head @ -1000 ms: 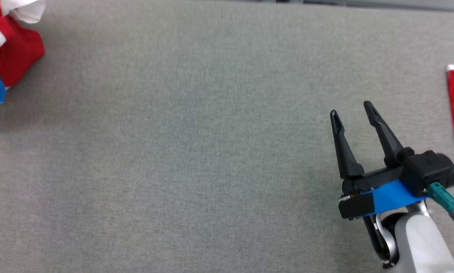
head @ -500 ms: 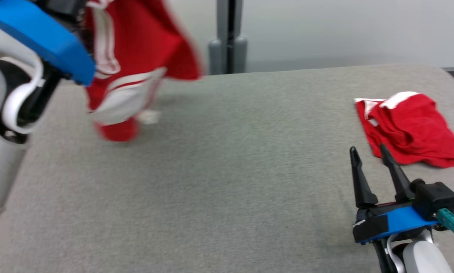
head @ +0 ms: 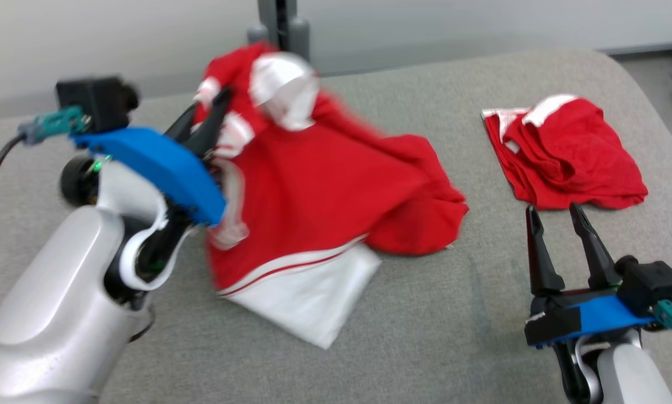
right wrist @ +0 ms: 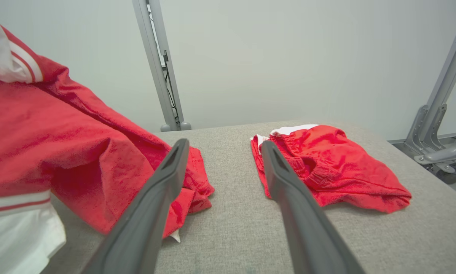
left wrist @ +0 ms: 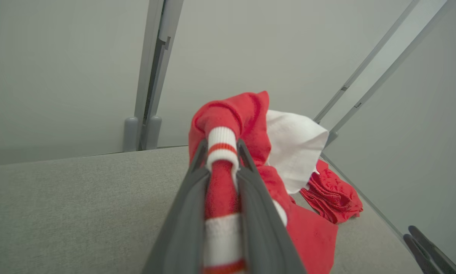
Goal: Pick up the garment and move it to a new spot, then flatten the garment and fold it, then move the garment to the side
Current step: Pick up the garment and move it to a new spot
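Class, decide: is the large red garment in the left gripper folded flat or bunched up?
Bunched up: the garment hangs crumpled from the left gripper, its white panel trailing on the table.

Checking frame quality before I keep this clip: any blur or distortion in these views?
Head view: garment and left gripper motion-smeared, shorts sharp. Left wrist view: crisp on the gripped cuff. Right wrist view: sharp, though the post leans from the wide lens.

1. The garment (head: pixel 325 185): soft red-and-white cloth, matt, ribbed at the cuff.
2. The bench (head: pixel 426 325): grey woven fabric, rough, matt.
3. My right gripper (head: pixel 553 209): dark matt plastic.
4. My left forearm (head: pixel 61 303): pale glossy shell.
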{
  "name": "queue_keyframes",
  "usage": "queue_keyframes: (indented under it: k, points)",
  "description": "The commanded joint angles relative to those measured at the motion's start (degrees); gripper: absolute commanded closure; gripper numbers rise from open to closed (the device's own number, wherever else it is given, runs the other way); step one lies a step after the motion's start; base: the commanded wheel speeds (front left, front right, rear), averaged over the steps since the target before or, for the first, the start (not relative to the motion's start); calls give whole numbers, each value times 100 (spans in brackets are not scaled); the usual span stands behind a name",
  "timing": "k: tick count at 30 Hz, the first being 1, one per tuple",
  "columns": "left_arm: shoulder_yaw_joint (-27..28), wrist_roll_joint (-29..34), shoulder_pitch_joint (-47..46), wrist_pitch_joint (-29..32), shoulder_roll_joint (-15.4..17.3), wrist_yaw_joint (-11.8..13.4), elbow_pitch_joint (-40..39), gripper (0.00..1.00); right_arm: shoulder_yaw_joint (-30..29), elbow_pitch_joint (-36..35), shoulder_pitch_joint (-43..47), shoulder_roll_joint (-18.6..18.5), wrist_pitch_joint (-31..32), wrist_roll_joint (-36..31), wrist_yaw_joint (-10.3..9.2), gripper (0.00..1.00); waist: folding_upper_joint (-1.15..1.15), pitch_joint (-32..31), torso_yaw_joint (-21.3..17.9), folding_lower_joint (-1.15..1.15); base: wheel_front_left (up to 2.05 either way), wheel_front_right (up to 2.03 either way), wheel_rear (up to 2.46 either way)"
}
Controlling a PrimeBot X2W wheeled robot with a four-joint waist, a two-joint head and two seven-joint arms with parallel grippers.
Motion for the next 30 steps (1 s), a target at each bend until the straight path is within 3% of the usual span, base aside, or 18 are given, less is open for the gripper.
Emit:
queue_keyframes:
  k: [1, 7, 8, 9, 10, 21, 30]
  points:
    - [55, 101, 98, -157, 168, 19, 390, 100, 65, 19, -148, -6, -54, 52, 0, 0, 0, 167, -39, 0, 0, 0, 0]
    - [230, 253, 259, -757, 412, -137, 1924, 100, 223, 85, -412, -6, -139, 118, 0, 0, 0, 662, -238, 0, 0, 0, 0]
    - [230, 297, 227, -879, 413, -183, 2101, 84, 221, 95, -443, -6, -148, 108, 0, 0, 0, 715, -246, 0, 0, 0, 0]
    - [233, 332, 188, -1001, 396, -237, 2249, 55, 210, 103, -459, -6, -162, 88, 0, 0, 0, 755, -245, 0, 0, 0, 0]
    - [210, 391, 145, -1135, 381, -310, 2359, 0, 199, 121, -461, -6, -160, 75, 0, 0, 0, 783, -239, 0, 0, 0, 0]
    - [-111, 977, -50, -2379, 102, -814, 2971, 0, 285, 302, -531, -6, -204, -82, 0, 0, 0, 587, 62, 0, 0, 0, 0]
    - [-50, 1016, 710, -2799, -145, -723, 2716, 0, 264, 393, -319, -6, -129, -285, 0, 0, 0, -35, 472, 0, 0, 0, 0]
